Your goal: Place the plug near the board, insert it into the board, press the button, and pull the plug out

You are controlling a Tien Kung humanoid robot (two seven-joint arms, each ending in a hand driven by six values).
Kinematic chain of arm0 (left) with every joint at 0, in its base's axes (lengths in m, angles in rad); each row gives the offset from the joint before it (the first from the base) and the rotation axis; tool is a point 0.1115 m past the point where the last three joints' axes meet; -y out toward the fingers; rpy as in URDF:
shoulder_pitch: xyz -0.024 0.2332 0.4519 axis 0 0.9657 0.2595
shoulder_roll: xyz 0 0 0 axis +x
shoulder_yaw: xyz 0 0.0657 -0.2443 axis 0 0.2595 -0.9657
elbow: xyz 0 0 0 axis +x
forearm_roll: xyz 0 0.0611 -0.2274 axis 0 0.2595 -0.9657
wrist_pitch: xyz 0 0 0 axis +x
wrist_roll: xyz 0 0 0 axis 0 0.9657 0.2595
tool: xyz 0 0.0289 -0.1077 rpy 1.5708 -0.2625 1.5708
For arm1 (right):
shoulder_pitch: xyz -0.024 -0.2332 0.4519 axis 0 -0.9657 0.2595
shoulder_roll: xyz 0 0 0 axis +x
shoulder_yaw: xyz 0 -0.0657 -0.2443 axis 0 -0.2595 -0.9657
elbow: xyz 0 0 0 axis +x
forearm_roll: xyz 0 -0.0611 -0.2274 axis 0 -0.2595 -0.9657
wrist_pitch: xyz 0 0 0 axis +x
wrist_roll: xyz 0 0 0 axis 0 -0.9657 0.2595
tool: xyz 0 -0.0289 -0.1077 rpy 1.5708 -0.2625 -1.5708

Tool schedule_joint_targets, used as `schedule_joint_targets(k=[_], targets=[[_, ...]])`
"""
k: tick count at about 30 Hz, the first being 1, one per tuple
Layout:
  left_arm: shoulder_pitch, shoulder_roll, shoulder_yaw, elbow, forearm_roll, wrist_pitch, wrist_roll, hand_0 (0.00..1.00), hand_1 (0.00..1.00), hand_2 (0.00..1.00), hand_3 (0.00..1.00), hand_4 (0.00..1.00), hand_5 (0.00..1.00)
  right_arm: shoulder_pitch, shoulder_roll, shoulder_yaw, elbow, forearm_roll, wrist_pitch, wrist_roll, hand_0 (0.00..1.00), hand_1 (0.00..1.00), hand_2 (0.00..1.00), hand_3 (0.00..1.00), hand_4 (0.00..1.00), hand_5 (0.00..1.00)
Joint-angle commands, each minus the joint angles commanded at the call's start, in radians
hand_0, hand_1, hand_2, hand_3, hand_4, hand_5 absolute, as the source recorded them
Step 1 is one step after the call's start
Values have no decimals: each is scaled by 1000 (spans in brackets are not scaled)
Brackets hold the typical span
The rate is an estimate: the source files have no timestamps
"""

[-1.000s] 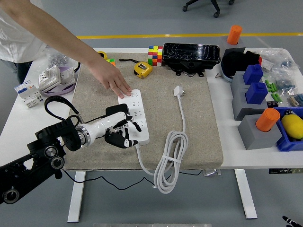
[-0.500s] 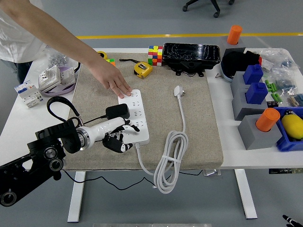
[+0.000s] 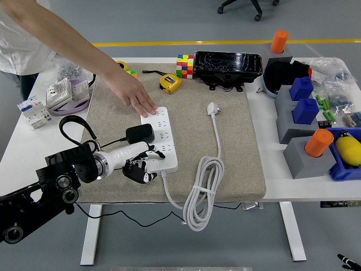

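The left hand [image 3: 141, 167] hangs curled and empty at the board's [image 3: 161, 139] near-left edge; a person's hand [image 3: 137, 97] pins its far end. A coiled white cable lies rightward.

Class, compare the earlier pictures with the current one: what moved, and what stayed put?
The robot's left hand moved only slightly, staying at the left side of the white power strip, its fingers curling in beside the strip's near end. It holds nothing. The black plug, the person's hand pressing the strip's far end, and the coiled white cable stayed put.
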Motion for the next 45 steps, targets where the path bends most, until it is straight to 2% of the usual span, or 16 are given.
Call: schedule_joint_targets(k=[11, 21, 22, 27, 28, 33, 34, 37, 39, 40, 45], targets=[[-1, 0, 16, 23, -21, -19, 19, 125, 56, 142, 779, 615, 2, 0, -1, -6, 0, 1, 0, 0, 674, 675, 666, 554, 916, 512], [5, -4, 6, 40, -5, -7, 11, 125, 56, 141, 773, 614, 2, 1, -1, -3, 2, -1, 0, 0, 674, 675, 666, 554, 916, 512], [10, -3, -5, 34, -3, -2, 2, 146, 54, 152, 716, 759, 79, 0, -1, -3, 2, 0, 0, 0, 673, 675, 666, 554, 916, 512], [30, 5, -55, -6, -34, 69, -114, 146, 54, 152, 716, 759, 79, -5, 1, 0, 0, -1, -1, 0, 673, 675, 666, 554, 916, 512], [32, 5, -62, -9, -49, 91, -143, 215, 123, 213, 671, 795, 134, -6, 2, 1, 0, -2, -1, 0, 673, 675, 666, 554, 916, 513], [41, 3, -77, -4, -84, 188, -257, 215, 123, 213, 671, 795, 134, -11, 6, 5, 2, -2, -1, 0, 673, 675, 666, 554, 916, 513], [41, 1, -78, 2, -94, 220, -287, 228, 169, 268, 551, 783, 150, -12, 7, 5, 1, -2, -1, 0, 673, 675, 666, 554, 916, 513], [41, -8, -75, 30, -105, 322, -361, 228, 169, 268, 551, 783, 150, -16, 11, 9, 0, -2, -1, 0, 673, 675, 666, 554, 916, 513], [42, -19, -79, 55, -84, 378, -384, 228, 169, 268, 551, 783, 150, -19, 14, 11, -2, -1, -1, 0, 673, 675, 666, 554, 916, 513], [42, -25, -83, 66, -65, 398, -388, 320, 295, 458, 538, 774, 140, -21, 16, 12, -2, -1, -2, 0, 673, 675, 666, 554, 916, 512], [37, -47, -99, 121, 6, 455, -390, 320, 295, 458, 538, 774, 140, -27, 21, 15, -1, 1, -2, 0, 673, 675, 666, 554, 916, 512]])
